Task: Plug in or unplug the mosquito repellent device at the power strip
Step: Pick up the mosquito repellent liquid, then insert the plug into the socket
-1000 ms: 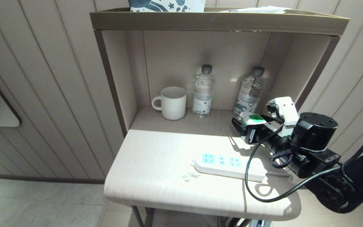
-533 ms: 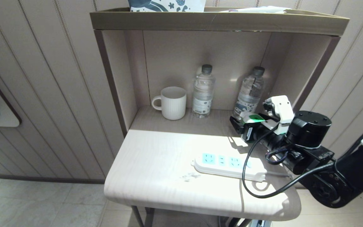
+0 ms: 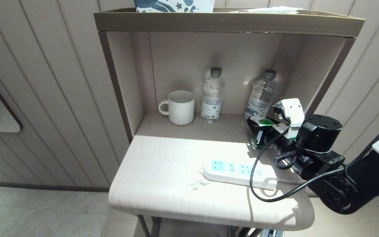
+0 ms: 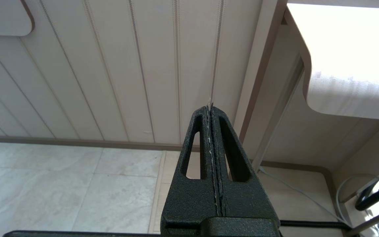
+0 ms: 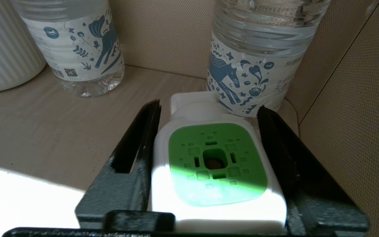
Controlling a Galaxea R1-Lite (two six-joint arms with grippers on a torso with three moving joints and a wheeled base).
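Note:
The mosquito repellent device [image 5: 214,164], white with a green top, stands on the shelf floor in front of the right-hand water bottle [image 5: 262,62]; its green head [image 3: 266,122] also shows in the head view. My right gripper [image 5: 209,107] reaches in from the right, its black fingers [image 5: 141,144] pressed against both sides of the device. The white power strip [image 3: 237,171] lies flat on the table's front part, its pale blue sockets bare. My left gripper [image 4: 210,108] hangs shut and empty low beside the table, above the floor.
A white ribbed mug [image 3: 179,107] and a second water bottle [image 3: 212,95] stand further left in the shelf alcove. The alcove's right wall [image 5: 357,108] is close beside the right finger. A black cable [image 3: 258,171] loops from my arm over the strip's right end.
My right gripper has edged a little deeper toward the shelf, and its fingers have closed in from wide open onto the device's sides. The left arm has not moved.

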